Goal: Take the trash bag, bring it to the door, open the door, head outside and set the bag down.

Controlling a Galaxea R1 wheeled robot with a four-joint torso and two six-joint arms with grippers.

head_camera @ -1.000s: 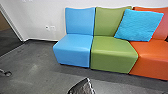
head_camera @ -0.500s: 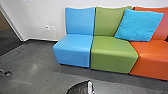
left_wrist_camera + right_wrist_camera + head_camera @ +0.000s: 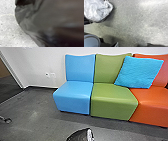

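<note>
The top of the black trash bag [image 3: 78, 135] rises at the bottom edge of the head view, in front of the seats, with a pale shiny patch on its right side. Dark, creased plastic of the bag [image 3: 26, 16] is very close to the camera in the left wrist view. In the right wrist view, crumpled whitish, shiny plastic with a dark rim [image 3: 96, 10] shows at the upper left. What holds the bag is hidden.
Joined blue [image 3: 72, 94], green [image 3: 112, 102] and orange seats [image 3: 150, 104] stand along the white wall [image 3: 45, 62], a turquoise cushion [image 3: 138, 72] on them. A doorway edge [image 3: 12, 69] is at left, above a castor wheel [image 3: 8, 120]. Grey floor [image 3: 32, 109] lies before the seats.
The bag's top has sunk a little in the head view and turned from a pointed shape to a rounder one. The seats and wall have kept their places.
</note>
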